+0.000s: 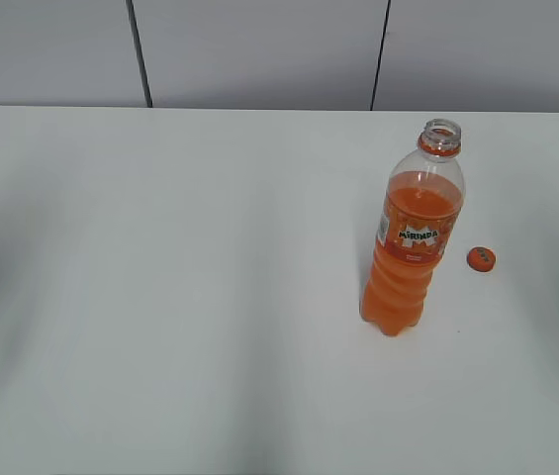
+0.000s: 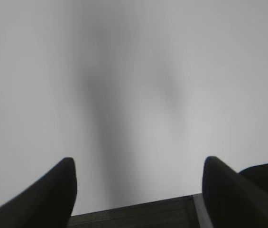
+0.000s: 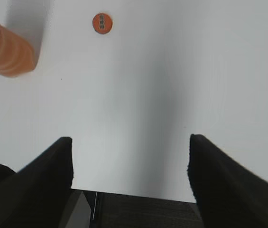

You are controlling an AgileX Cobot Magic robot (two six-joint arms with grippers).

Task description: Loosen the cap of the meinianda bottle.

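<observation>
From my remote station, the exterior view shows the meinianda bottle (image 1: 413, 233) standing upright on the right half of a white table (image 1: 180, 297). Its mouth is open, with no cap on the threads; an orange ring sits just under the threads. It is clear plastic, filled with orange drink up to its shoulder, with an orange label around the middle. The cap (image 1: 481, 259) lies flat on the table just to the right of the bottle, apart from it and level with its lower half, dark markings facing up.

In the right wrist view I see the lower body of the bottle (image 3: 3, 50) cut off at the upper left corner, and the cap (image 3: 102, 23) resting on the table beside it, not touching it. My right gripper (image 3: 130, 164) sits at the bottom of that view with its two dark fingers spread wide and only bare table between them, well short of both bottle and cap.

In the left wrist view my left gripper (image 2: 138, 185) is also spread wide, its dark fingers at the lower corners over plain white table crossed by soft grey shadows.

Neither arm appears in the exterior view. A pale panelled wall (image 1: 259, 49) runs behind the table's far edge.
</observation>
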